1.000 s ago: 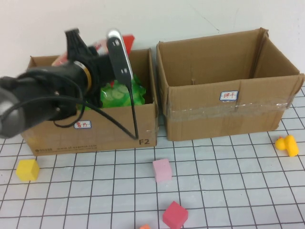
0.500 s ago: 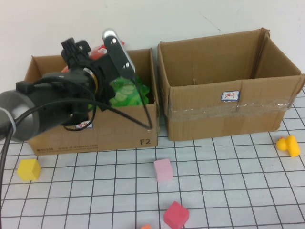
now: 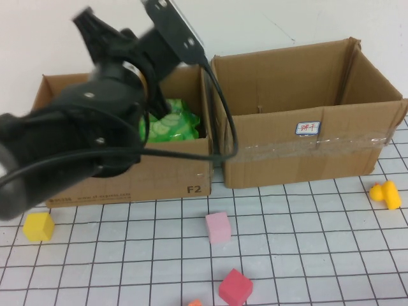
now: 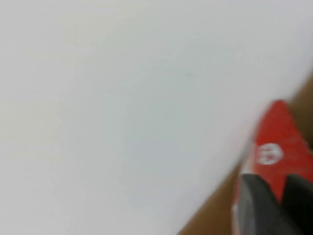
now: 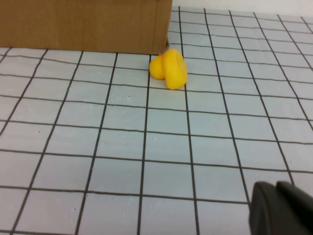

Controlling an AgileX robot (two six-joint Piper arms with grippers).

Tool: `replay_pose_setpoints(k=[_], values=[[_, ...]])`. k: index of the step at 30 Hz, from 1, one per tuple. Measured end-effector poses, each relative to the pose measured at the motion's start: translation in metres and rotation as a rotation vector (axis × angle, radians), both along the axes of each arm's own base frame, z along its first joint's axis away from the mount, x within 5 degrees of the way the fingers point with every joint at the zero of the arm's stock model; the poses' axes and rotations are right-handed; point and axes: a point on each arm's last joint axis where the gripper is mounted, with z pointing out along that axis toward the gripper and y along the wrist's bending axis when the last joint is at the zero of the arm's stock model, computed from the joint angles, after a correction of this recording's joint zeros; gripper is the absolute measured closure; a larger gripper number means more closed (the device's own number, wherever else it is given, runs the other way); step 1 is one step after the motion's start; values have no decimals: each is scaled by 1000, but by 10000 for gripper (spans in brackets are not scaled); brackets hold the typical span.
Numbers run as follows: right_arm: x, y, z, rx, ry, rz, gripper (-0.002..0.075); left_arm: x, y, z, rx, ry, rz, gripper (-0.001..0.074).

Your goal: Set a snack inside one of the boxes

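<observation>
Two open cardboard boxes stand side by side, the left box [image 3: 127,182] and the right box [image 3: 299,150]. A green snack bag [image 3: 173,125] lies inside the left box. My left gripper [image 3: 89,29] is raised above the left box's back edge, with the arm hiding much of that box. In the left wrist view my left gripper [image 4: 281,183] is closing empty near a red snack packet [image 4: 276,142], facing the white wall. The red packet is hidden in the high view. My right gripper [image 5: 277,187] is shut and empty, low over the gridded table, outside the high view.
A yellow duck [image 3: 386,193] lies by the right box's front right corner and shows in the right wrist view [image 5: 168,68]. A pink cube [image 3: 217,227], a red cube [image 3: 234,287] and a yellow cube [image 3: 38,226] lie on the mat in front of the boxes.
My left arm has lifted up out of the left box and tilted toward the back wall, and the red packet has gone out of sight in the high view.
</observation>
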Motion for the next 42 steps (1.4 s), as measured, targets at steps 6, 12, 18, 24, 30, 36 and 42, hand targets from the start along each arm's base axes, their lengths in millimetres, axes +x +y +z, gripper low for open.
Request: replay_pose_setpoints(k=[6, 12, 18, 24, 30, 36, 42], values=[[0, 0, 0, 0, 0, 0, 727, -40, 27, 54, -239, -79, 65, 723], [0, 0, 0, -13, 0, 5, 727, -100, 66, 108, -567, -142, 35, 735], [0, 0, 0, -15, 0, 5, 727, -149, 87, 133, -749, -197, -139, 735], [0, 0, 0, -15, 0, 5, 727, -176, 91, 91, -826, -121, -269, 736], [0, 0, 0, -15, 0, 5, 727, -186, 83, 37, -862, 7, -375, 736], [0, 0, 0, -15, 0, 5, 727, -187, 77, 17, -854, 60, -417, 736], [0, 0, 0, -15, 0, 5, 727, -189, 73, 13, -861, 75, -468, 736]])
